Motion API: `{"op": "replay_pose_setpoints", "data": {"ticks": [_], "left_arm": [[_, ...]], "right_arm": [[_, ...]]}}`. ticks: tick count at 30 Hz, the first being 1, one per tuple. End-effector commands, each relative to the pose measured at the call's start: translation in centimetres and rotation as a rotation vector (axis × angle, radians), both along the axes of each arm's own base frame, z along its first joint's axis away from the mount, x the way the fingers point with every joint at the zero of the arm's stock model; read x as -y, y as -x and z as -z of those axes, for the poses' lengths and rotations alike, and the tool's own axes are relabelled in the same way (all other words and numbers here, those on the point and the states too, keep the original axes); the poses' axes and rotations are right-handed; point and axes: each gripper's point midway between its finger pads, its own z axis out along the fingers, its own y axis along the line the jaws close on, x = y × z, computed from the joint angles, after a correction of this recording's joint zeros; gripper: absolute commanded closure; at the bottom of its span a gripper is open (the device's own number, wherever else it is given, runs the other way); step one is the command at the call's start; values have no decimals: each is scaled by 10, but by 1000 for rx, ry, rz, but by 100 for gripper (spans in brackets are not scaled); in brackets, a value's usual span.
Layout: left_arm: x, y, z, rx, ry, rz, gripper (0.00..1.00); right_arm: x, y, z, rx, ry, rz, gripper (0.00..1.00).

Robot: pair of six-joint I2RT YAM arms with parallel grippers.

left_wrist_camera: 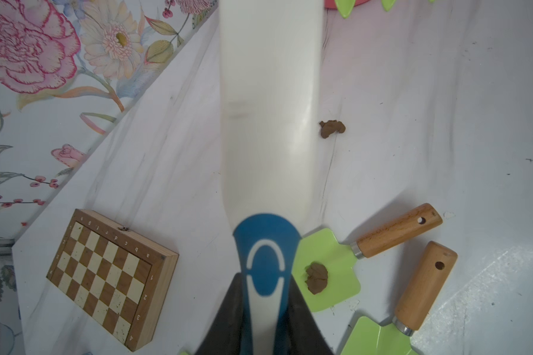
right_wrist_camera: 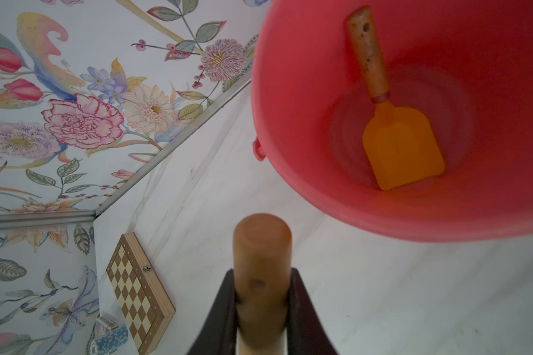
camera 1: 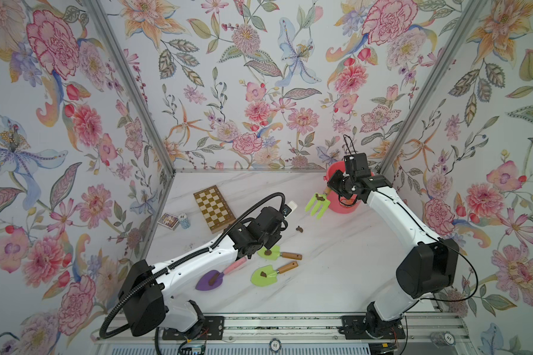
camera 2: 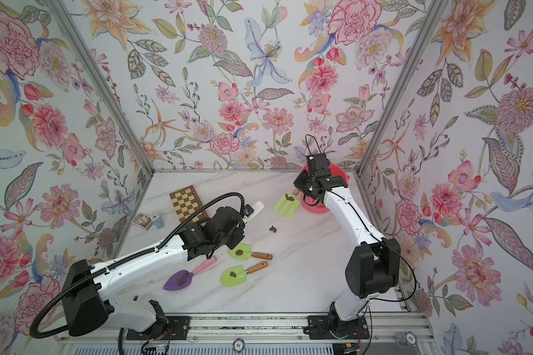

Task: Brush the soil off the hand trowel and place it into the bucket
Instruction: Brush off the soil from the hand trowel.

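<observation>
Clinging brown soil lump (camera 1: pixel 320 198) on lime-green fork (camera 1: pixel 317 205)

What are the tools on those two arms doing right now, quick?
Left tool: closed, holding the white brush.
Right tool: closed, holding the green garden fork by its wooden handle.

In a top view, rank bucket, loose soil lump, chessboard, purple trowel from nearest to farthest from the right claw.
1. Bucket, beside the right claw.
2. Soil lump, mid-table.
3. Chessboard, far left.
4. Purple trowel, front left.
</observation>
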Motion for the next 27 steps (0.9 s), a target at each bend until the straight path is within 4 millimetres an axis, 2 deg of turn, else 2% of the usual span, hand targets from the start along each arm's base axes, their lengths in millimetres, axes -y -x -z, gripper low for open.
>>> {"op": "replay_pose_setpoints", "data": {"ticks": [1, 5, 10, 17, 20, 25, 27], "left_arm": [[6, -21, -40, 154, -56, -9, 100], [20, -35, -46, 186, -134, 25, 100], [45, -51, -35, 203, -211, 104, 100], [72, -65, -36, 180, -148, 119, 100], [74, -69, -36, 189, -147, 112, 100], [71, -69, -11, 107, -146, 104, 100], [75, -62, 9, 30, -152, 125, 100]], "right_arm": [[-22, -11, -18, 83, 88, -229, 98], [-28, -21, -21, 84, 217, -319, 98], [-46, -26, -28, 109, 245, -367, 98], [-68, -19, -24, 115, 281, -411, 99], [-73, -17, -22, 113, 287, -427, 99], [-83, -12, -27, 137, 326, -453, 99], [-88, -11, -31, 158, 338, -467, 99]]}}
